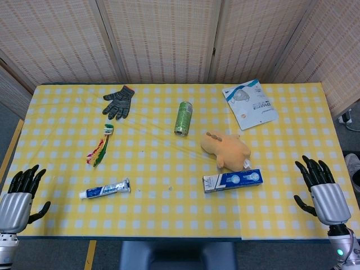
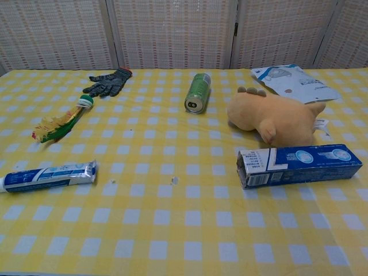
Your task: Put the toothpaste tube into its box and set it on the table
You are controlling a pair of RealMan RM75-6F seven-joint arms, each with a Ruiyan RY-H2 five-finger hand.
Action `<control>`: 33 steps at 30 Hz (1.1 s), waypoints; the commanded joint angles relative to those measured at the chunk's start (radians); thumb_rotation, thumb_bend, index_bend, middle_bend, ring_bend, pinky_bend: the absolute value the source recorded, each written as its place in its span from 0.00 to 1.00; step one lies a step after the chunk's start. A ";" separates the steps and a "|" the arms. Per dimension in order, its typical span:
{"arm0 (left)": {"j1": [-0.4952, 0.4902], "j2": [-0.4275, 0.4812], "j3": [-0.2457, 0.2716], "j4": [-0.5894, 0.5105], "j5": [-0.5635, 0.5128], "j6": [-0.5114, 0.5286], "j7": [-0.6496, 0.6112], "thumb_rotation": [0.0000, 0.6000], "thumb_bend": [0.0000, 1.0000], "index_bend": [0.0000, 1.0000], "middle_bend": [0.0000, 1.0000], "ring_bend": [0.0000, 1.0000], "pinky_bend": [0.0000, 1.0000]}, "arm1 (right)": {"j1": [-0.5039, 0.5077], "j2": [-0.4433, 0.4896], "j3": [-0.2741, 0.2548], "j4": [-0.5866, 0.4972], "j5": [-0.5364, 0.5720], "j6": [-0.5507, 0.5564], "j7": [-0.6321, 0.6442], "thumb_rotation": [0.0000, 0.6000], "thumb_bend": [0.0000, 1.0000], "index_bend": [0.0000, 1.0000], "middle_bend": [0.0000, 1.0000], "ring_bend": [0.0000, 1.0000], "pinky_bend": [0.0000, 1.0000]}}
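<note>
head view shows both hands, left hand (image 1: pixel 19 197) and right hand (image 1: pixel 323 188), spread and empty; the soft, light toothpaste tube (image 1: pixel 105 189) beside the left wants a mid-body pinch, its stiff box (image 1: pixel 233 181) nearer the right.

Yellow-checked tablecloth (image 1: pixel 169 208), blue-white box (image 1: pixel 233 181), green can (image 1: pixel 183 118), orange plush (image 1: pixel 226 149).

printing on box (image 2: pixel 299 165), tube (image 2: pixel 49 175), mask packet (image 1: pixel 250 103), none legible

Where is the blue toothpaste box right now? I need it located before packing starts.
The blue cardboard toothpaste box lies flat on the table's near right side in the head view, just in front of the orange plush toy, clear of both hands.
</note>
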 commanded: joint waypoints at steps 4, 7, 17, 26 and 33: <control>-0.007 -0.003 0.004 -0.001 0.015 -0.005 0.010 1.00 0.35 0.04 0.02 0.00 0.00 | -0.011 0.008 -0.007 -0.005 -0.012 0.020 0.006 1.00 0.30 0.00 0.00 0.00 0.00; -0.012 -0.020 0.006 0.022 0.056 0.017 -0.008 1.00 0.34 0.04 0.02 0.00 0.00 | -0.022 0.015 -0.014 -0.008 -0.027 0.042 0.013 1.00 0.30 0.00 0.00 0.00 0.00; 0.000 -0.171 -0.037 0.077 0.126 0.176 -0.166 1.00 0.34 0.33 0.84 0.83 0.92 | -0.024 0.032 -0.030 -0.012 -0.048 0.038 0.033 1.00 0.30 0.00 0.00 0.00 0.00; -0.076 -0.120 -0.036 -0.091 0.001 -0.063 -0.034 1.00 0.34 0.47 1.00 1.00 1.00 | 0.009 0.020 -0.008 -0.018 0.021 -0.048 0.003 1.00 0.30 0.00 0.00 0.00 0.00; -0.159 -0.102 -0.053 -0.185 -0.128 -0.239 0.102 1.00 0.35 0.40 1.00 1.00 1.00 | 0.023 0.009 0.009 -0.020 0.066 -0.081 -0.027 1.00 0.30 0.00 0.00 0.00 0.00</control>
